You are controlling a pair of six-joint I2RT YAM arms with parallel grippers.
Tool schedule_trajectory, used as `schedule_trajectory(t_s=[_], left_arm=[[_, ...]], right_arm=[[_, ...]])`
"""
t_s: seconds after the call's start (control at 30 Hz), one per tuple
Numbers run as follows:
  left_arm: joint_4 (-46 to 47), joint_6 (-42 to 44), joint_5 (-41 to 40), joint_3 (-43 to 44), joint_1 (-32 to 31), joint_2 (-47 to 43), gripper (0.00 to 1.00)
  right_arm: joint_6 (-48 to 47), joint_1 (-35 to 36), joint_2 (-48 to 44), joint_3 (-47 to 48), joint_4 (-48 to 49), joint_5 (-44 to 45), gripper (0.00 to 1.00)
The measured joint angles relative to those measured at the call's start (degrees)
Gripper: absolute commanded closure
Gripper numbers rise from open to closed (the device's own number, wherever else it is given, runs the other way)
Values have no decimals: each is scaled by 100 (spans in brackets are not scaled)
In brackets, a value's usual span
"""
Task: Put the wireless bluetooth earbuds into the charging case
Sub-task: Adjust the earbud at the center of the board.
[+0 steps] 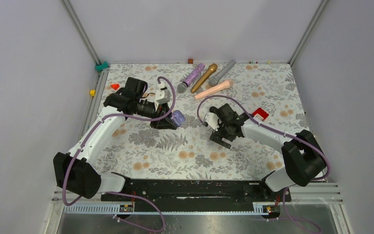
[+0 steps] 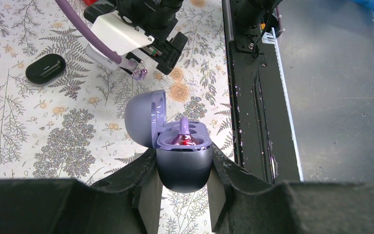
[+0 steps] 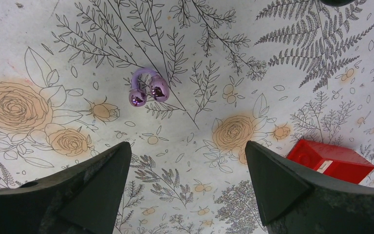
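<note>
My left gripper (image 2: 183, 168) is shut on the lower half of an open purple charging case (image 2: 182, 161), held off the table with its lid (image 2: 146, 117) swung back. One glossy purple earbud (image 2: 187, 138) sits in the case. In the top view the left gripper (image 1: 168, 120) holds this case (image 1: 178, 117) at mid-table. My right gripper (image 3: 186, 151) is open and empty above a second purple earbud (image 3: 146, 90), which lies on the floral cloth; it is hidden in the top view (image 1: 219, 132). A closed black case (image 2: 45, 68) lies on the cloth. No black earbuds are in view.
Several long microphones (image 1: 209, 77) lie at the back of the table. A red block (image 3: 330, 161) sits close to the right finger, also in the top view (image 1: 260, 114). A small red piece (image 1: 115, 86) lies at the back left. Walls enclose three sides.
</note>
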Motion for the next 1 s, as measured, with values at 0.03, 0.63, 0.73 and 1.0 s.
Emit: schedule_trajectory(t_s=[0.03,0.63,0.73,1.0], left_arm=[[0,0,-4,0,0,0,100],[0,0,-13,0,0,0,100],[0,2,-15,0,0,0,100],[0,2,-26,0,0,0,100]], right_arm=[[2,2,9,2,7,0,5],[197,374,778,201,389,680,3],[190,374,844,249,457,828,3],[31,365,1084,378,848,1572,2]])
